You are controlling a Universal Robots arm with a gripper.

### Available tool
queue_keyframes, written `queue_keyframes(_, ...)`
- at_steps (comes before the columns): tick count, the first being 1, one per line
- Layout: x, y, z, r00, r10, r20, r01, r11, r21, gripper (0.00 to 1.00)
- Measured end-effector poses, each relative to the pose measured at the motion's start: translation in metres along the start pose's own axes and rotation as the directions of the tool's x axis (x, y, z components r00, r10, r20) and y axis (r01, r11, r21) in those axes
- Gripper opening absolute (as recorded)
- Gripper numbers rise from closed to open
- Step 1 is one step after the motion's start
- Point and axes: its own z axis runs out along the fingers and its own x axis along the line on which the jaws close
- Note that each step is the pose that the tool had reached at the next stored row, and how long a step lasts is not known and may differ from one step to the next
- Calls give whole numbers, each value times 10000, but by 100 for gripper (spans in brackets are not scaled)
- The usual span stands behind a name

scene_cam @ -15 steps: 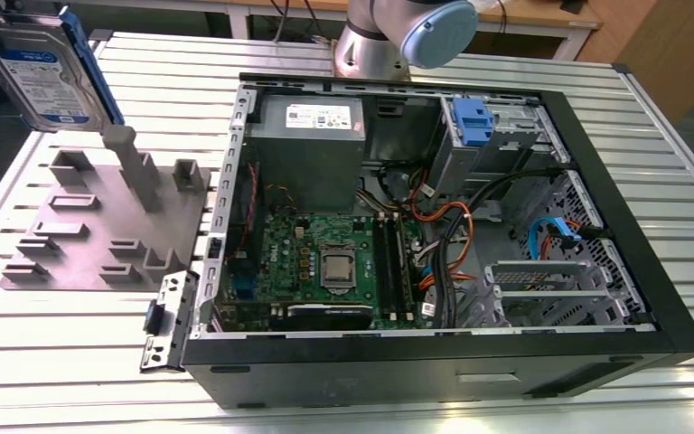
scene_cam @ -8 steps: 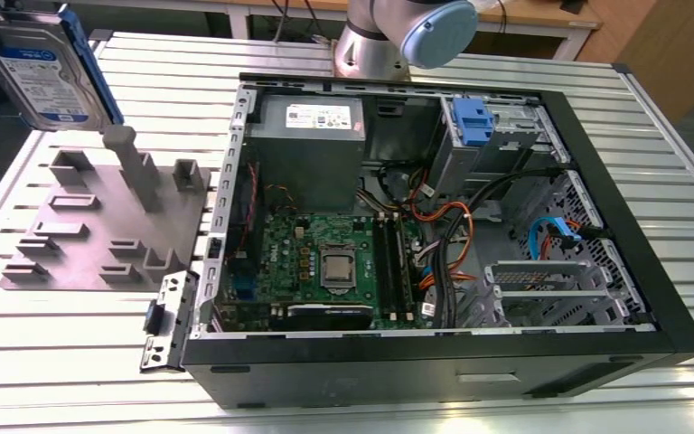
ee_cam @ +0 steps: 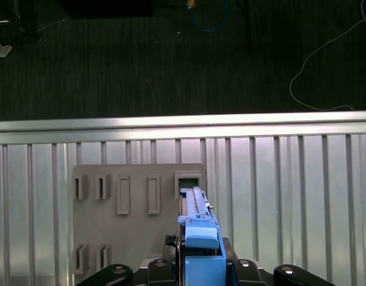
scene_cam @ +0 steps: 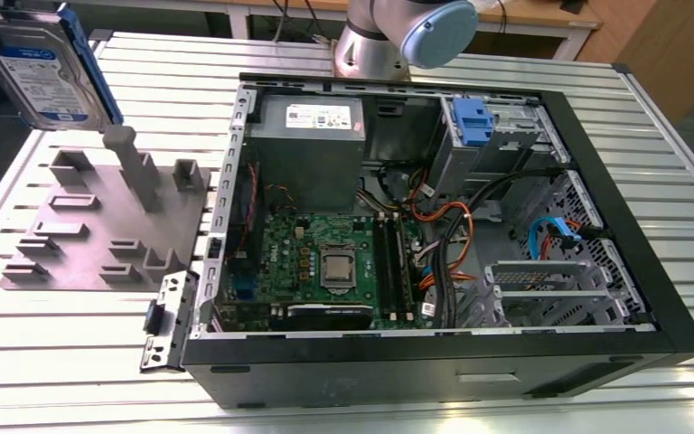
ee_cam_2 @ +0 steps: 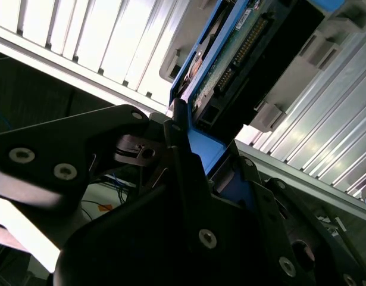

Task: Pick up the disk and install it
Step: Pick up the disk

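The tool clamps the disk at ten o'clock from the computer case. Held by one edge, it may tilt and drop onto the plate.

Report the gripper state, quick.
Gripper: shut on the disk, holding it by its blue frame, clear of the grey plate.

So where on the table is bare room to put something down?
Bare table slats run along the near edge of the fixture plate, on the exterior view's left of the case. Inside the case, cables crowd the space. The disk hangs above the plate.
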Motion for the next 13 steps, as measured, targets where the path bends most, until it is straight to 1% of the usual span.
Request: queue_keyframes(13,-1,0,-34,10000,0,-2,0,10000,1,37)
